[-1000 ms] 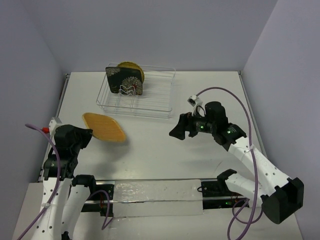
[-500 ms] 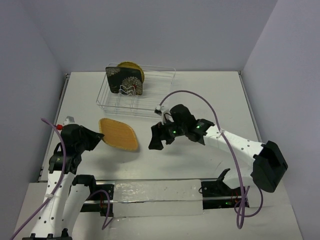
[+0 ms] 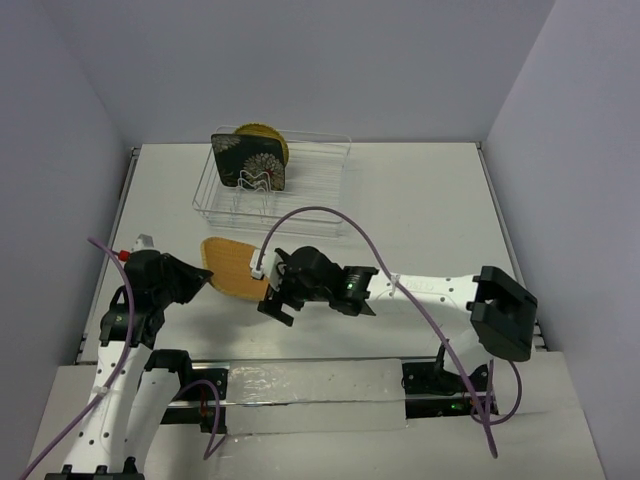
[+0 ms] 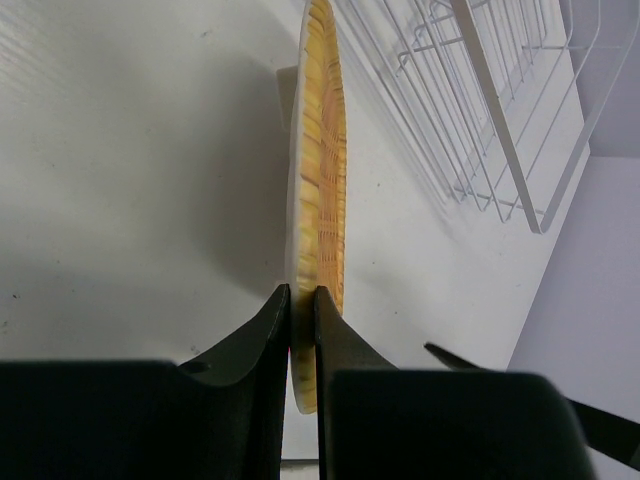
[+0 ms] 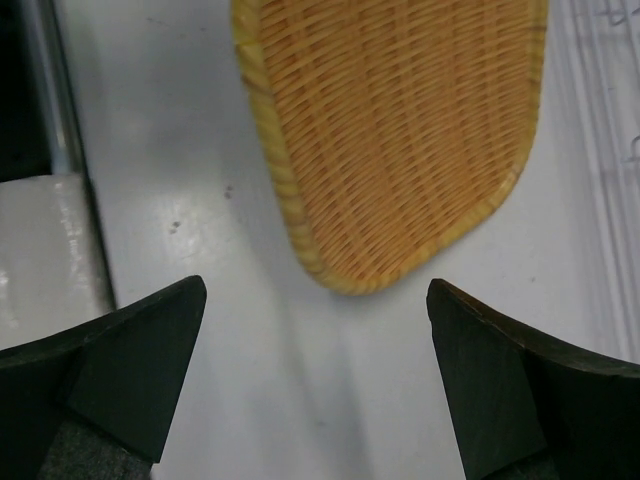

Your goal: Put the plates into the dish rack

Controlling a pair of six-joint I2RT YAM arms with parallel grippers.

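Note:
The tan bamboo plate (image 3: pixel 230 265) hangs above the table, left of centre, and my left gripper (image 3: pixel 199 281) is shut on its near-left rim. In the left wrist view the plate (image 4: pixel 322 150) stands edge-on, pinched between my fingers (image 4: pixel 303 300). My right gripper (image 3: pixel 271 297) is open just off the plate's right end; its wrist view shows the woven plate (image 5: pixel 400 130) ahead of the spread gripper (image 5: pixel 315 310), not touching. The dish rack (image 3: pixel 318 190) stands at the back. In its left end a black flowered plate (image 3: pixel 250 163) and a yellow plate (image 3: pixel 268 138) stand upright.
The rack's wire side (image 4: pixel 500 120) lies behind the held plate. A metal rail with a clear strip (image 3: pixel 310 385) runs along the near edge between the arm bases. A purple cable (image 3: pixel 320 215) arches over the right arm. Walls close in on three sides.
My right arm has swung left across the table until its open gripper reaches the plate's right end. My left gripper has carried the bamboo plate a little right and nearer.

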